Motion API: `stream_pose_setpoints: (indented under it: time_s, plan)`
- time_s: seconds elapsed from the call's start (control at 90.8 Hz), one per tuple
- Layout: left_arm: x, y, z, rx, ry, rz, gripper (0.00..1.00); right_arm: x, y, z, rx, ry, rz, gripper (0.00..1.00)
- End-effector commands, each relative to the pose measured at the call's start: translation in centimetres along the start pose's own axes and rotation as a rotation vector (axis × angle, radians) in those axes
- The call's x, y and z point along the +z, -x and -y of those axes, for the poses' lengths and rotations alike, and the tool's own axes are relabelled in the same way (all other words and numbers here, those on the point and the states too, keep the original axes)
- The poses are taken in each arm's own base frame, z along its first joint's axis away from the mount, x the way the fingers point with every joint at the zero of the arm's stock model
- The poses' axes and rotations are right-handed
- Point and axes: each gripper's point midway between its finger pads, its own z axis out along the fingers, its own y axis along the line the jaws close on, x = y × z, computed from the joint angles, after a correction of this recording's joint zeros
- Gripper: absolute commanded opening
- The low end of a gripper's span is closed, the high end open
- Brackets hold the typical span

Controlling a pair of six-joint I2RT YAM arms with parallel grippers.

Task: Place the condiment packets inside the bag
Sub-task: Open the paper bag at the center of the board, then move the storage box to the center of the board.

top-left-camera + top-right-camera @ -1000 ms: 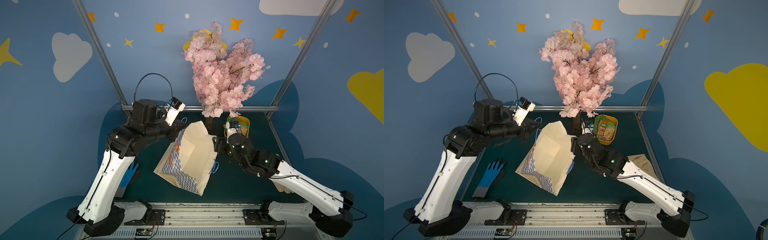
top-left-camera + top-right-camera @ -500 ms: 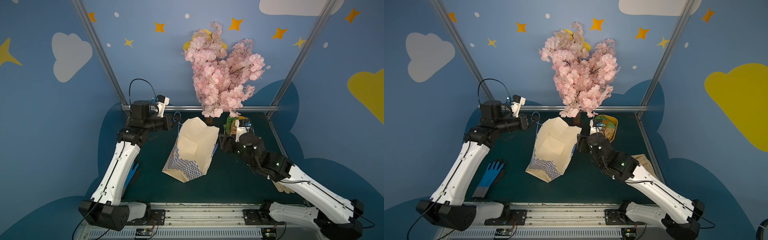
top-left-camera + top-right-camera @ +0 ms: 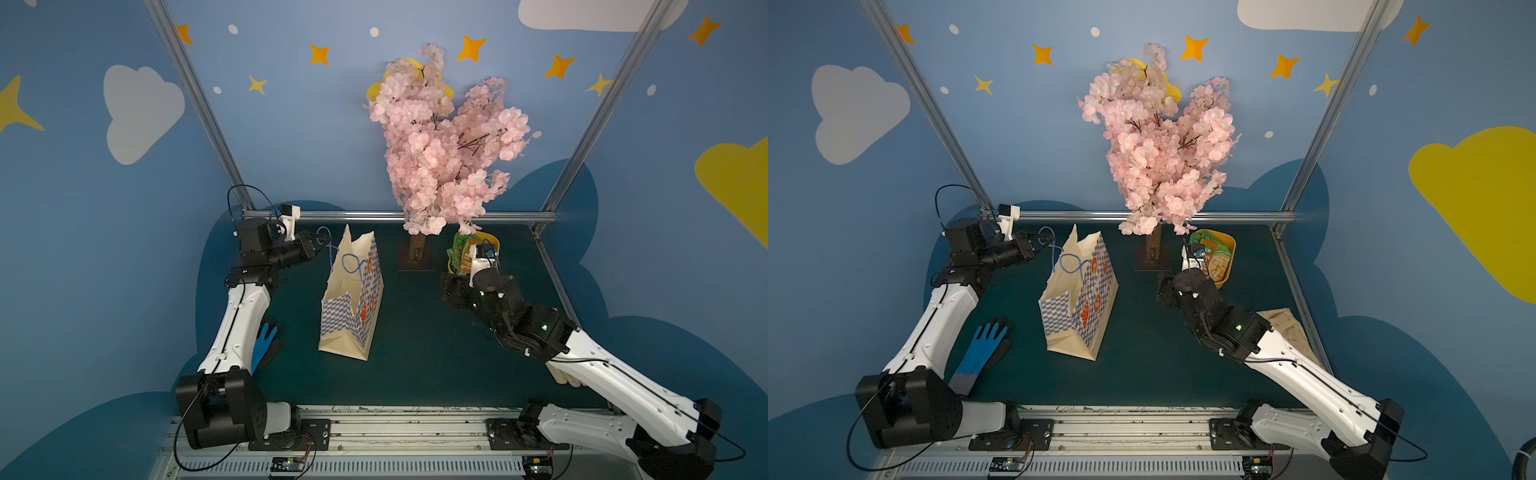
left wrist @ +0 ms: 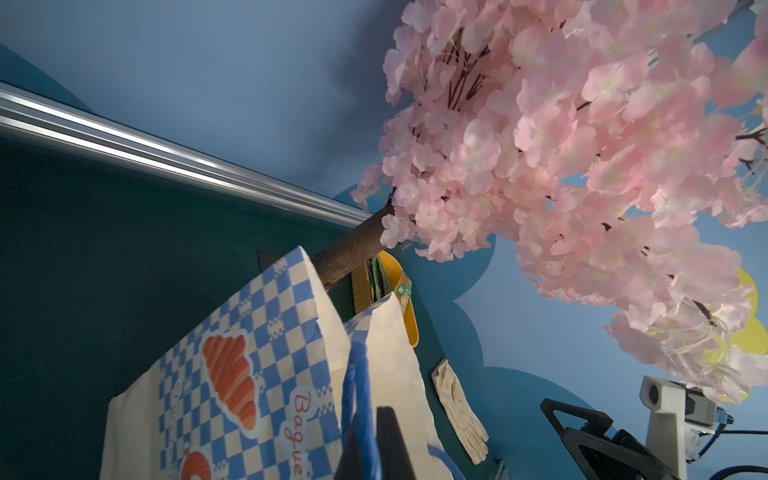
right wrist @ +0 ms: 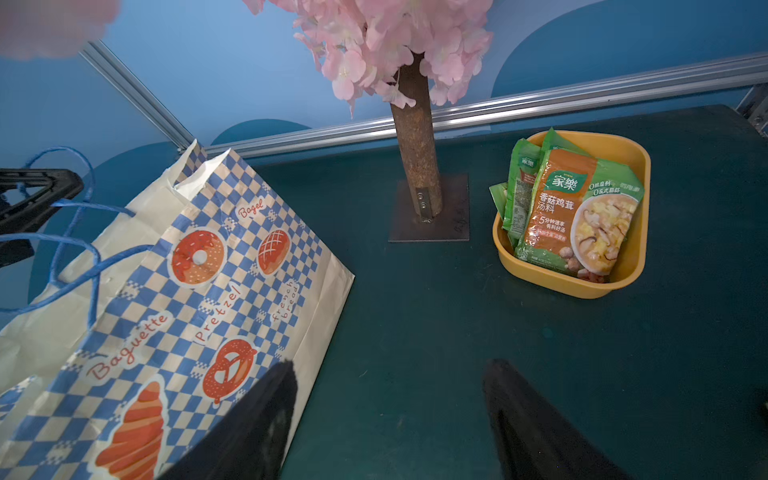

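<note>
The blue-and-white checkered bag (image 3: 353, 299) (image 3: 1079, 299) (image 5: 199, 291) stands upright mid-table with its mouth up. My left gripper (image 3: 322, 241) (image 3: 1044, 241) (image 4: 372, 436) is shut on one blue cord handle (image 4: 359, 386), level with the bag's top and to its left. The condiment packets (image 3: 459, 253) (image 3: 1214, 253) (image 5: 577, 212), green with orange panels, lean together in the yellow tub (image 5: 640, 166). My right gripper (image 3: 451, 291) (image 3: 1165, 291) (image 5: 390, 365) is open and holds nothing. It hovers between bag and tub, over bare mat.
A pink blossom tree (image 3: 415, 249) on a metal base plate (image 5: 430, 216) stands behind the gap between bag and tub. A blue glove (image 3: 984, 349) lies front left beside the left arm. A beige glove (image 3: 1283, 324) lies at the right edge. A metal rail bounds the back.
The bag has gone from tilted open to standing upright as my left gripper drew its handle back and to the left. My right gripper has backed away to the right and opened wider.
</note>
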Motion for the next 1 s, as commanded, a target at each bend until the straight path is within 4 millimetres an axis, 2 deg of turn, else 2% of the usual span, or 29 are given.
stream_pose_setpoints:
  time_s: [0.0,0.11,0.165,0.187,0.275,0.297,0.341,0.43,0.595,0.716,0.771,0.837,0.991]
  plan:
    - [-2.1,0.8,1.3,0.059,-0.057,0.039,0.03,-0.3,0.4,0.6,0.022,-0.002,0.030,0.79]
    - [-3.9,1.0,1.1,0.092,-0.038,0.079,0.05,-0.4,0.2,1.5,0.032,-0.022,0.030,0.81]
    - [-4.8,1.0,1.4,0.116,-0.030,0.095,0.10,-0.4,0.2,1.9,0.039,-0.030,0.031,0.83]
    - [-5.0,0.9,1.5,0.122,-0.026,0.099,0.16,-0.5,0.2,2.1,0.042,-0.033,0.031,0.83]
    - [-5.8,0.2,2.0,0.158,-0.020,0.102,0.64,-0.6,0.1,2.5,0.045,-0.045,0.032,0.86]
    - [-6.0,0.0,2.0,0.168,-0.017,0.102,0.73,-0.7,0.2,2.7,0.046,-0.051,0.035,0.86]
    - [-6.4,-0.4,2.0,0.180,-0.003,0.108,0.81,-0.8,0.2,3.1,0.045,-0.064,0.039,0.87]
    - [-7.8,-0.1,1.7,0.200,0.041,0.148,0.90,-1.0,0.2,4.2,0.041,-0.102,0.042,0.89]
    - [-11.5,2.2,0.9,0.207,0.146,0.243,1.00,-1.0,0.0,6.8,0.042,-0.180,0.043,0.91]
    - [-13.7,3.4,-0.1,0.181,0.201,0.247,1.00,-0.3,-0.4,9.4,0.084,-0.229,0.024,0.91]
    - [-14.4,3.4,-1.5,0.158,0.245,0.233,1.00,0.2,-0.6,10.7,0.114,-0.247,0.011,0.91]
    - [-14.7,3.1,-4.5,0.103,0.302,0.218,1.00,1.0,-0.7,12.3,0.157,-0.265,0.009,0.90]
    - [-13.3,0.9,-11.0,-0.017,0.336,0.157,1.00,3.8,-1.1,15.9,0.264,-0.289,-0.003,0.90]
